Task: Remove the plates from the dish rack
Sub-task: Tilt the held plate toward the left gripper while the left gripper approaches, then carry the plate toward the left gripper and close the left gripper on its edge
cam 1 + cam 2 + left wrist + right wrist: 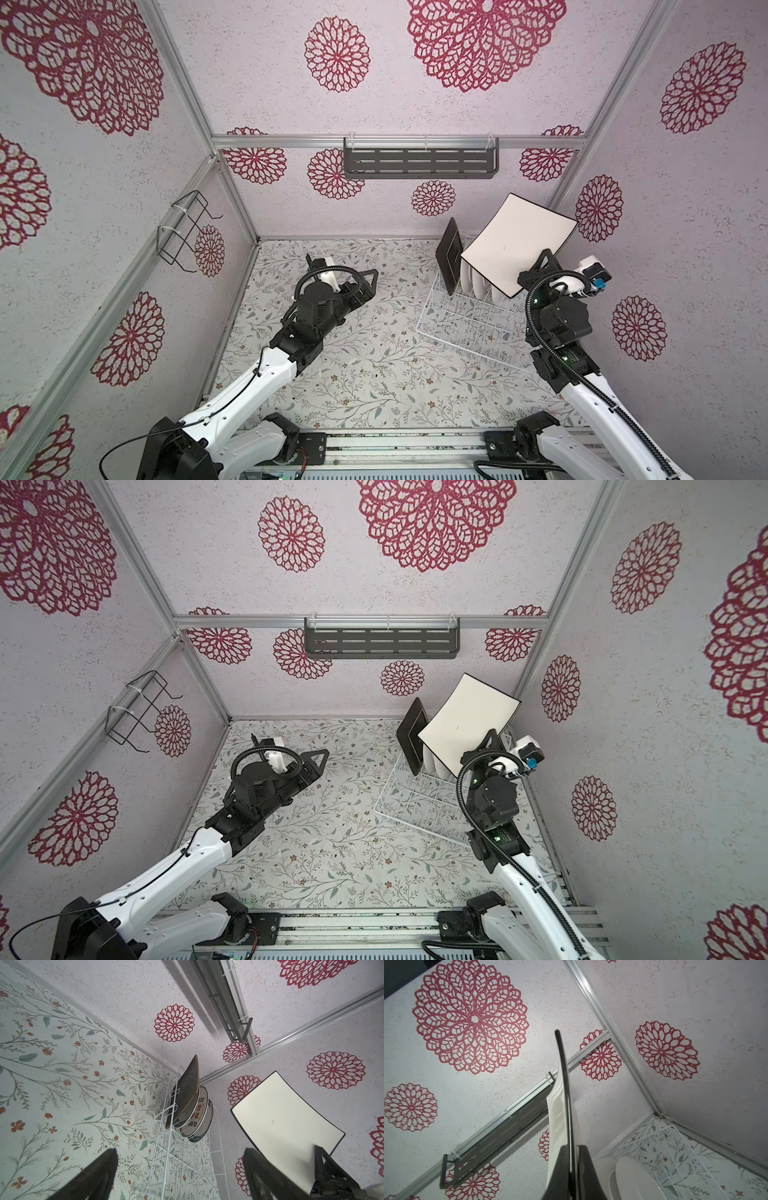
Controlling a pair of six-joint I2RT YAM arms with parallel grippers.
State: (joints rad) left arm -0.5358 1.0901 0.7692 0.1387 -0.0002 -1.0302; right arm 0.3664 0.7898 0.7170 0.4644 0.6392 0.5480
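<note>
Above the dish rack (pixel 461 332), the right gripper (pixel 572 1148) pinches one edge of the square white plate (pixel 519 241); the left gripper (pixel 179 1151) stands wide open, empty. Clear the racked plates (pixel 197 1113) before swinging aside.

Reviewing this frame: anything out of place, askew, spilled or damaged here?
Nothing is spilled or broken. The dish rack sits skewed to the table edges, and the square black plate at its far end leans instead of standing straight. The square white plate hangs tilted, pinched by one edge in the right gripper, as expected when unloading.
</note>
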